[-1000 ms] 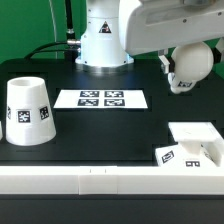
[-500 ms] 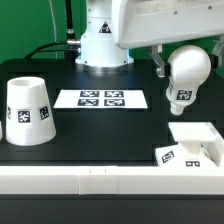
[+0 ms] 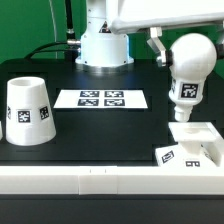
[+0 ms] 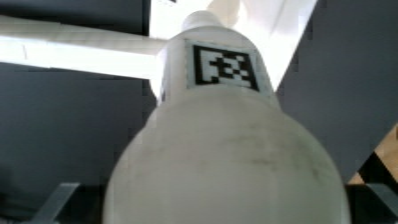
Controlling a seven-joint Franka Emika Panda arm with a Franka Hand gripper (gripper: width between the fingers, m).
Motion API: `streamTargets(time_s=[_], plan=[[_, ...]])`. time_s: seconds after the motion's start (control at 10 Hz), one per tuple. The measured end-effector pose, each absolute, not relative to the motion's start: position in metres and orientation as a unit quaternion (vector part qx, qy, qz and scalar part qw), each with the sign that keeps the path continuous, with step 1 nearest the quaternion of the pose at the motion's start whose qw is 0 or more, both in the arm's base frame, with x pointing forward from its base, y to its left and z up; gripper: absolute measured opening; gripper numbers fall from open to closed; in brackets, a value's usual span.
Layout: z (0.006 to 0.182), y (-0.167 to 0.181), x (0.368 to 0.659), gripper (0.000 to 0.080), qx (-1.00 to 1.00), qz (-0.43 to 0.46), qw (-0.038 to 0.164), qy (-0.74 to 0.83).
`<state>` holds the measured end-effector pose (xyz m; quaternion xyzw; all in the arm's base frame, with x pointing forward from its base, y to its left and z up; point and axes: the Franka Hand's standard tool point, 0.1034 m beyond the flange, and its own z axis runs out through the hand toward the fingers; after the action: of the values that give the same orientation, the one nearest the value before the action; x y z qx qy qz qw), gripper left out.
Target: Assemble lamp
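My gripper (image 3: 188,48) is shut on the rounded white bulb (image 3: 190,62). It holds the bulb in the air at the exterior view's right, narrow tagged neck (image 3: 185,92) pointing down. The flat square base (image 3: 193,146) lies below it, against the white front rail, with a gap between neck and base. The tapered shade (image 3: 28,110) stands rim down at the exterior view's left, far from the gripper. In the wrist view the bulb (image 4: 222,140) fills the frame, tag facing the camera, and two dark fingers show beside it.
The marker board (image 3: 102,98) lies flat in the middle of the black table. The arm's white pedestal (image 3: 103,45) stands behind it. A white rail (image 3: 80,180) runs along the front edge.
The bulb has turned from lying sideways to neck-down and has risen a little, staying over the base. Shade and base have not moved.
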<state>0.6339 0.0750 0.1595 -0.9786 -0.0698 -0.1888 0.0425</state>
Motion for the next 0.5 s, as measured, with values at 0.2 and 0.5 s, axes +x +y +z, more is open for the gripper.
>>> streamTargets(time_s=[0.2,0.5], plan=[[0.159,0.078,0.638,0.0578,-0.978,-0.19,0.042,-0.076],[0.154,0.089,0.641,0.0578,-0.977,-0.191,0.045,-0.08]])
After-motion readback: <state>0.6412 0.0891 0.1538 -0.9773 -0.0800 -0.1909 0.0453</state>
